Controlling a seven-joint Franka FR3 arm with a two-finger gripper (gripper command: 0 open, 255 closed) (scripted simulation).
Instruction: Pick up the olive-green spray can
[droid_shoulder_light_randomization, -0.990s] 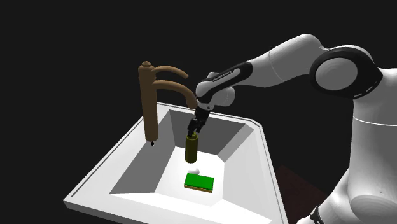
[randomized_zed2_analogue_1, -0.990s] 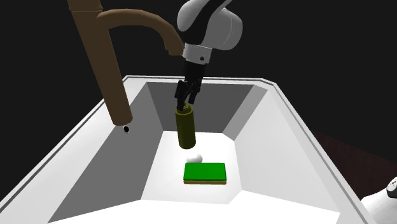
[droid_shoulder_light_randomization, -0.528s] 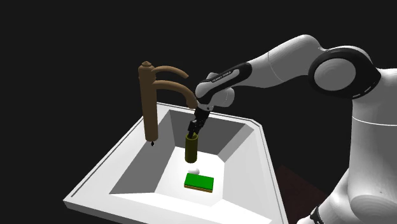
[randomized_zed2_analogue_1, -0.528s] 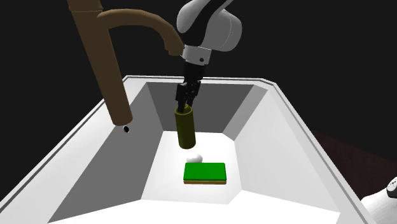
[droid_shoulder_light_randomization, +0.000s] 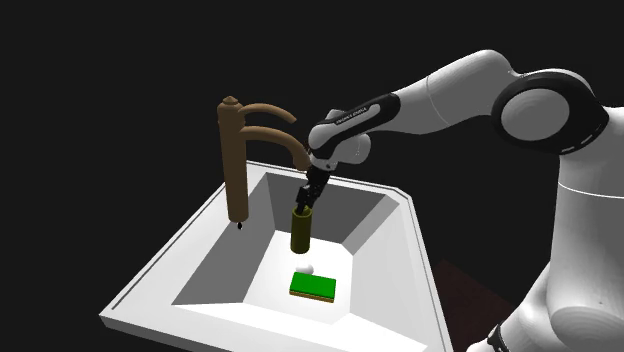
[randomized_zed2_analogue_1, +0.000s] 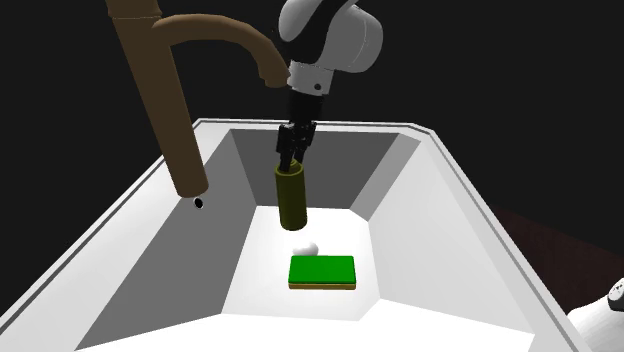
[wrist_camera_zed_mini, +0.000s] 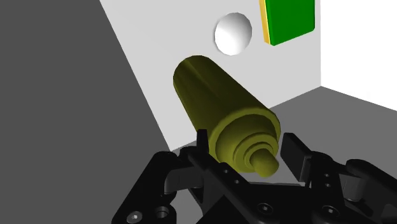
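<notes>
Olive-green spray can upright just off the floor of a white sink, toward the basin's far wall, just below the middle of the shoulder view. Jaws clamped on its top from above, one on each side. Along the hand, stepped cap and small nozzle of the can between the two black fingers, both tight against the can's shoulder.

White arm reaching in from the shoulder view's right, wrist bent down over the basin. In the second exterior view, can at centre frame, hand straight above it in the upper middle.

Small white ball on the basin floor just in front of the can's base, apart from it. Flat green block with a tan underside just beside the ball, lying flat, in the lower middle of both exterior views.

Tall brown faucet at the sink's rim on the shoulder view's left, spout arching over toward the wrist. Black area all around the sink.
</notes>
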